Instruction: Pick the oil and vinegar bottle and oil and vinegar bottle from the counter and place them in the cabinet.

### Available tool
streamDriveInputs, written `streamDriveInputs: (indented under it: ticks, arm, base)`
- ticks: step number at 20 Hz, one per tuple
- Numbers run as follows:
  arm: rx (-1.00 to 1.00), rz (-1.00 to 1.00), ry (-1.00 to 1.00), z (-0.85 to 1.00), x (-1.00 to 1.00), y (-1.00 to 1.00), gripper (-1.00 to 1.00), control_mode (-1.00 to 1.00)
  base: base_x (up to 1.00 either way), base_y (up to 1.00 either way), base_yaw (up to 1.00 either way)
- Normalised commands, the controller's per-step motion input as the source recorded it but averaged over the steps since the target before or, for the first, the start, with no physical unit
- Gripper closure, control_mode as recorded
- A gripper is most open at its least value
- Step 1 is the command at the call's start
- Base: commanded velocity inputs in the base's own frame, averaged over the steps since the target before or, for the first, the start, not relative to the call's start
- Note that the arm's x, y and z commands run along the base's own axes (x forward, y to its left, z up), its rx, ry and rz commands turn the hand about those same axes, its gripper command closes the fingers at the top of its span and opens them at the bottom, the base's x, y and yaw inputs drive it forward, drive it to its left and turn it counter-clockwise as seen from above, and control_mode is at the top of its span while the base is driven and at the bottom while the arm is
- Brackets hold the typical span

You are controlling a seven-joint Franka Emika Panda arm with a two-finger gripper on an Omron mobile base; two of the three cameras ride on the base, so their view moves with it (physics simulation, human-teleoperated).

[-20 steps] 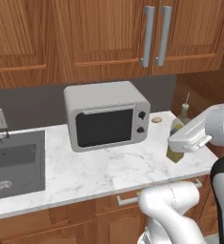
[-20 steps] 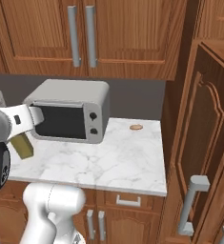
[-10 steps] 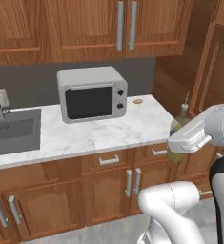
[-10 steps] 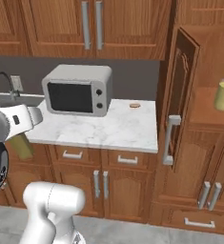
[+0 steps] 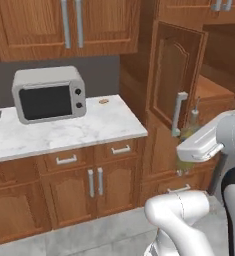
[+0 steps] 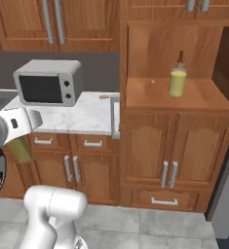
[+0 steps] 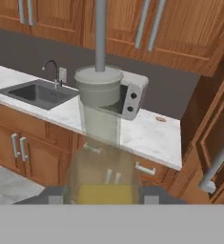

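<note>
End effector (image 7: pixel 105 194): jaws set wide apart, gripping the broad olive-green bottle (image 7: pixel 100 138), which in the hand view rises between the two dark finger tips, with yellowish liquid low in the body, a grey collar above and a thin spout running up past the frame top. In the left base view the same bottle (image 5: pixel 187 150) sits partly behind the white forearm, its spout showing above the arm, in front of the open cabinet door (image 5: pixel 170 85). In the right base view the bottle (image 6: pixel 20 150) hangs below the white hand at the left edge, clear of the counter (image 6: pixel 82 120).

Beyond the held bottle, the marble counter carries a grey microwave (image 6: pixel 49 82) and a small brown item (image 6: pixel 104 97) near the back wall. A sink (image 7: pixel 37 93) with a dark faucet (image 7: pixel 51 71) lies at the far end of the counter in the hand view.

Farther right, the cabinet (image 6: pixel 177 46) stands open. The squat clear bottle (image 6: pixel 177 80) with pale yellow liquid and a brown neck stands upright on the cabinet shelf, toward its middle. A tiny pale object (image 6: pixel 152 81) lies on the shelf to its left; its identity cannot be determined. Closed lower doors with grey handles sit below the shelf.
</note>
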Motion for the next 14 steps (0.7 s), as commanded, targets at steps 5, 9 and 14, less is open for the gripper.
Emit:
streamDriveInputs:
  ticks: [5, 9, 14]
  arm:
    - [0.00, 0.00, 0.00, 0.00, 0.00, 0.00, 1.00, 1.00]
    - [0.00, 0.00, 0.00, 0.00, 0.00, 0.00, 1.00, 1.00]
    - [0.00, 0.00, 0.00, 0.00, 0.00, 0.00, 1.00, 1.00]
  base:
    - [0.07, -0.97, -0.20]
    - [0.30, -0.97, -0.14]
    - [0.36, -0.95, -0.13]
